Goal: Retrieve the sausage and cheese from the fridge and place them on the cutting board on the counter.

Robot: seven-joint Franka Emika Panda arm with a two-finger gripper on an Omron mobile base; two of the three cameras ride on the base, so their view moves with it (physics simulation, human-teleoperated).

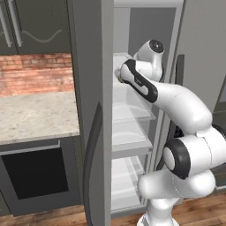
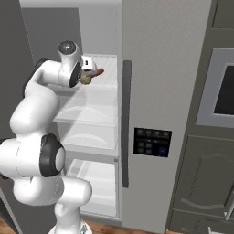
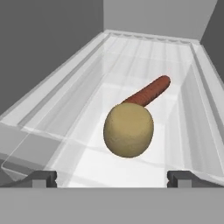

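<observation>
The fridge (image 1: 88, 110) stands with one door open, and my arm reaches onto an upper translucent shelf (image 3: 65, 113). On that shelf lies the cheese (image 3: 128, 130), a rounded yellowish-tan lump, close in front of my gripper (image 3: 113, 178). The reddish-brown sausage (image 3: 148, 92) lies just behind the cheese, angled away to the right and touching or nearly touching it. My gripper is open, its fingertips (image 3: 43, 177) wide apart and short of the cheese, with nothing between them. From the right base view the cheese (image 2: 85, 78) and sausage (image 2: 97, 72) sit beside my hand. The cutting board is out of view.
The open fridge door (image 1: 90, 145) stands close on my arm's left, and the closed door (image 2: 160, 91) with a dark control panel (image 2: 152, 141) on its right. Lower shelves (image 1: 128, 141) lie below. A stone top (image 1: 35, 114) over a black oven (image 1: 35, 172) sits left of the fridge.
</observation>
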